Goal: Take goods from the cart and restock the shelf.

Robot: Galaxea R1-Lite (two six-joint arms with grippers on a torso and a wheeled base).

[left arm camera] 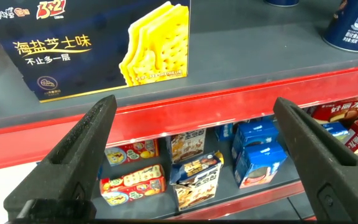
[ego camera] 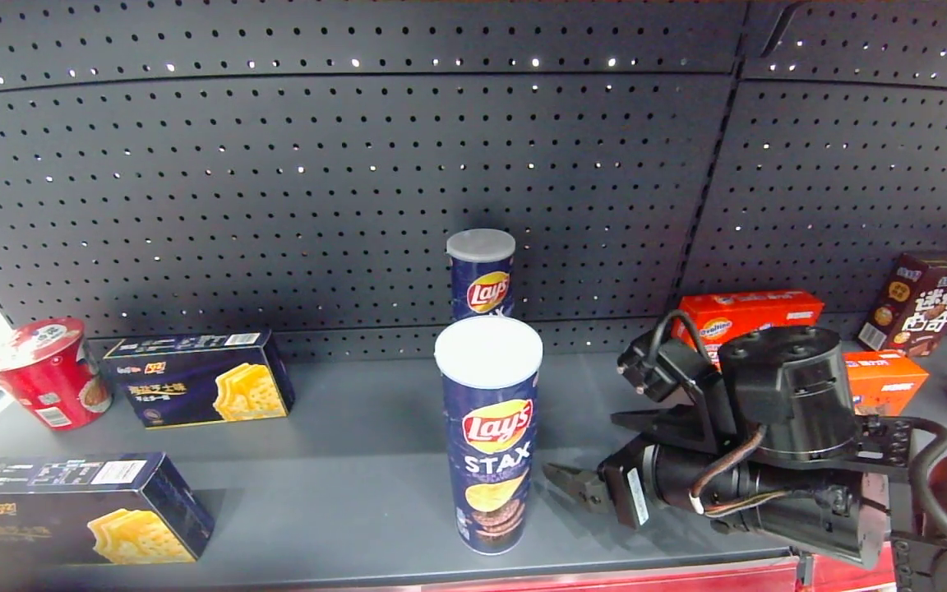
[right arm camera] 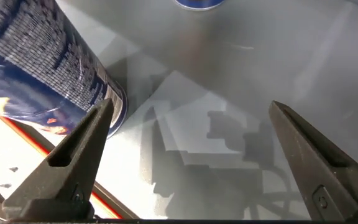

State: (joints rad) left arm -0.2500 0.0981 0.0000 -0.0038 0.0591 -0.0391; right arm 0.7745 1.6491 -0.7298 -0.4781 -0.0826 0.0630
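Observation:
Two blue chip cans stand upright on the grey shelf (ego camera: pixel 358 460): a front can (ego camera: pixel 488 436) near the edge and a back can (ego camera: pixel 482 275) by the pegboard. My right gripper (ego camera: pixel 597 456) lies low over the shelf just right of the front can, open and holding nothing. In the right wrist view the front can (right arm camera: pixel 48 68) sits beside one finger (right arm camera: pixel 73 168), outside the gap of the gripper (right arm camera: pixel 190 107). My left gripper (left arm camera: pixel 194 102) is open and holds nothing in front of the shelf's red edge (left arm camera: pixel 166 112), below a blue cracker box (left arm camera: pixel 98 43).
A red noodle cup (ego camera: pixel 50 374) and two blue cracker boxes (ego camera: pixel 198 378) (ego camera: pixel 79 510) fill the shelf's left. Orange boxes (ego camera: pixel 749 316) (ego camera: pixel 884 378) and a brown box (ego camera: pixel 921 300) stand at the right. A lower shelf holds several small packs (left arm camera: pixel 194 171).

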